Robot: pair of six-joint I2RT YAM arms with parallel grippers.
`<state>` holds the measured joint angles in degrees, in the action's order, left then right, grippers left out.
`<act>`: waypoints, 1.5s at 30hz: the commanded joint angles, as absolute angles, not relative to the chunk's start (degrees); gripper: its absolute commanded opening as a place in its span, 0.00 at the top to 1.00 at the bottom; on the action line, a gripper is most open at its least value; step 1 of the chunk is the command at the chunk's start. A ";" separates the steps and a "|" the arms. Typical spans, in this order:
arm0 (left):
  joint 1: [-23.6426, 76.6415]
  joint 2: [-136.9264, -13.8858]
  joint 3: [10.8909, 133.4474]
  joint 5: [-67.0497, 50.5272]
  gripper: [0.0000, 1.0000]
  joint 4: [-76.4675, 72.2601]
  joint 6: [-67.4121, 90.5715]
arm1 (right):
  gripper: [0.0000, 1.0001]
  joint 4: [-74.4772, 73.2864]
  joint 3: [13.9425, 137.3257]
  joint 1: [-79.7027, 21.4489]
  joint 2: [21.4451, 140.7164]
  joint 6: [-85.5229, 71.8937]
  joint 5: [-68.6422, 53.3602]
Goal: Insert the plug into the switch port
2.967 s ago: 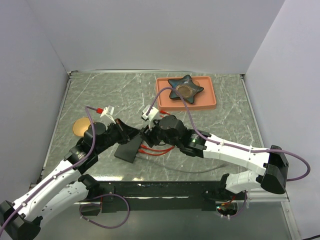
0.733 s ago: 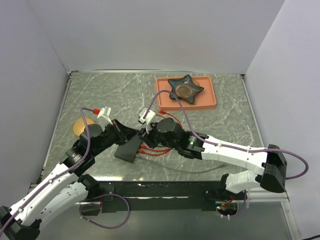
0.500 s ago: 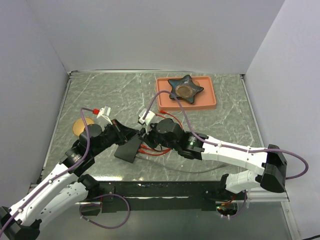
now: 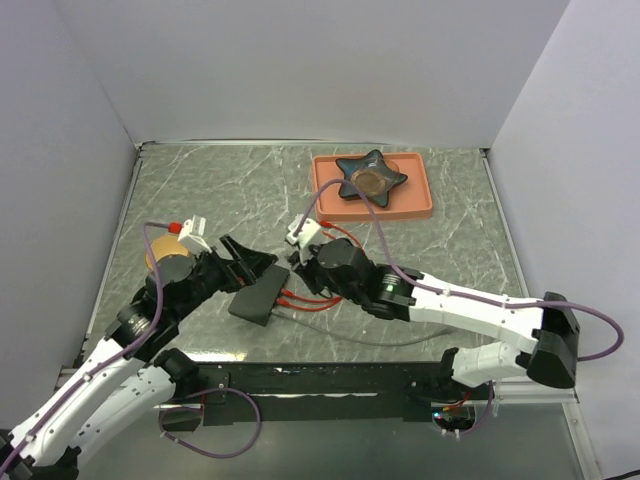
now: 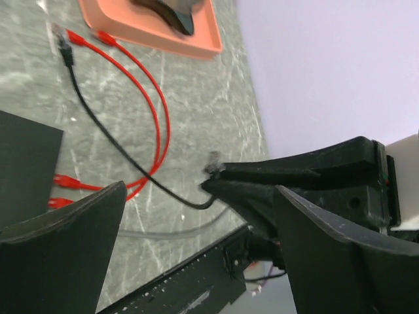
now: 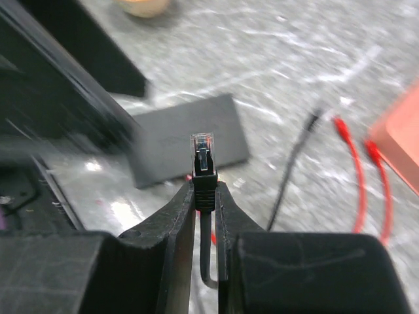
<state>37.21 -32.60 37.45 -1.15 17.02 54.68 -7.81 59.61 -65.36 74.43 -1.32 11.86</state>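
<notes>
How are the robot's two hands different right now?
The left gripper is wide open; the right gripper is pinched shut. The left gripper holds nothing; the right gripper grips the black plug. Both have two black fingers and are held high above the table.

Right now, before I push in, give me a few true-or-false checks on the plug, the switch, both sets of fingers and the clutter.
1. The right fingers hold a black plug. True.
2. The left fingers are shut on the switch. False: they stand open.
3. The plug sits in a switch port. False: it is held up, apart from the switch.
4. Red cables run into the switch. True.
5. The dish lies on the bare table. False: it lies in the orange tray.
</notes>
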 commanded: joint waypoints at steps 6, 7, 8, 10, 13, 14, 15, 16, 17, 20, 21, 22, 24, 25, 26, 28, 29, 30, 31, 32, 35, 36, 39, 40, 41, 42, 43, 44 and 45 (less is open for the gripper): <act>37.35 -29.27 39.55 7.29 0.03 21.45 53.79 | 1.00 -16.26 52.49 -65.21 53.91 0.18 43.02; 37.35 -29.70 39.38 7.21 0.04 21.18 53.79 | 1.00 -16.35 51.51 -65.13 52.22 -1.56 45.42; 37.35 -29.97 39.29 7.12 0.04 21.01 53.53 | 1.00 -16.26 50.46 -65.21 50.64 -1.84 46.31; 37.35 -31.37 39.37 7.21 0.04 20.92 53.35 | 1.00 -14.33 47.38 -65.21 46.68 -2.28 48.67; 37.35 -33.39 39.20 7.38 0.04 20.48 53.17 | 1.00 -11.61 45.09 -65.13 44.30 -1.94 49.39; 37.35 -33.83 38.94 7.03 0.04 19.70 53.00 | 1.00 -11.08 44.83 -65.21 44.56 -1.50 49.39; 37.35 -34.36 38.59 6.94 0.04 19.25 53.00 | 1.00 -11.16 44.91 -65.21 46.04 -1.23 49.83; 37.35 -35.41 38.24 7.03 0.04 18.90 53.00 | 1.00 -12.12 45.17 -65.21 47.19 -1.06 50.18; 37.35 -36.03 38.06 7.12 0.04 18.64 52.74 | 1.00 -12.30 45.35 -65.13 48.68 -0.97 49.84; 37.35 -38.31 37.36 7.38 0.04 17.23 52.12 | 1.00 -15.46 46.84 -64.95 56.58 -2.28 46.35; 37.35 -38.76 37.09 7.56 0.04 16.36 51.95 | 1.00 -16.34 47.54 -64.95 61.30 -2.63 45.19; 37.35 -39.72 36.39 7.73 0.04 15.83 51.68 | 1.00 -16.43 47.72 -64.86 63.78 -3.07 42.91; 37.35 -40.51 35.51 8.87 0.04 14.34 50.98 | 1.00 -17.22 49.38 -64.86 71.58 -3.69 38.33; 37.35 -41.13 34.46 9.31 0.04 13.89 50.72 | 1.00 -17.49 50.18 -64.60 74.24 -4.04 36.23; 37.18 -41.57 34.02 9.75 0.04 13.54 49.93 | 1.00 -18.53 51.32 -64.69 76.96 -4.22 34.38; 36.57 -42.88 32.53 10.19 0.04 12.40 48.96 | 1.00 -18.63 54.48 -64.60 84.18 -3.69 29.20; 35.26 -43.50 32.08 9.93 0.04 12.04 48.35 | 1.00 -18.98 55.62 -64.60 86.37 -3.60 28.40; 34.29 -44.20 31.47 9.24 0.04 11.43 48.08 | 1.00 -18.81 57.64 -64.69 89.79 -3.26 26.47; 31.58 -45.60 30.07 6.53 0.04 9.77 47.21 | 1.00 -18.72 58.44 -64.69 91.22 -2.99 25.59; 29.90 -46.49 29.19 4.76 0.04 8.62 46.76 | 1.00 -18.29 59.58 -64.60 93.06 -2.81 25.23; 23.32 -49.56 25.24 -0.51 0.04 4.07 45.80 | 1.00 -16.09 60.99 -64.51 95.00 -1.58 22.85; 22.07 -50.27 23.40 -1.48 0.04 2.74 45.36 | 1.00 -15.65 61.26 -64.34 95.27 -0.89 22.07; 19.08 -52.55 21.19 -1.06 0.04 0.53 44.65 | 1.00 -15.03 63.19 -63.37 96.85 -0.44 20.66; 17.85 -53.34 20.75 -1.05 0.04 0.44 44.65 | 1.00 -14.59 63.54 -63.20 97.03 -0.53 19.78; 17.23 -53.70 20.22 -1.23 0.04 -1.91 44.74 | 1.00 -14.15 63.98 -62.76 97.64 -0.53 19.08; 16.62 -53.88 18.91 -1.58 0.04 -2.63 45.00 | 1.00 -13.72 64.07 -62.49 97.82 1.47 18.29; 15.31 -54.22 18.11 -2.19 0.04 -3.68 45.70 | 1.00 -13.45 63.99 -62.14 98.08 1.93 17.32; 14.51 -54.23 17.76 -2.98 0.04 -4.21 45.88 | 1.00 -12.84 63.98 -61.62 98.52 2.46 16.36; 14.07 -54.23 17.49 -4.38 0.04 -5.09 45.70 | 1.00 -12.75 64.16 -61.44 98.79 3.51 15.74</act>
<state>16.49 -54.22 18.55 -0.23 2.87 46.13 -15.79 61.87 -62.78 97.51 0.21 19.51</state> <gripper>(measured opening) 0.963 0.191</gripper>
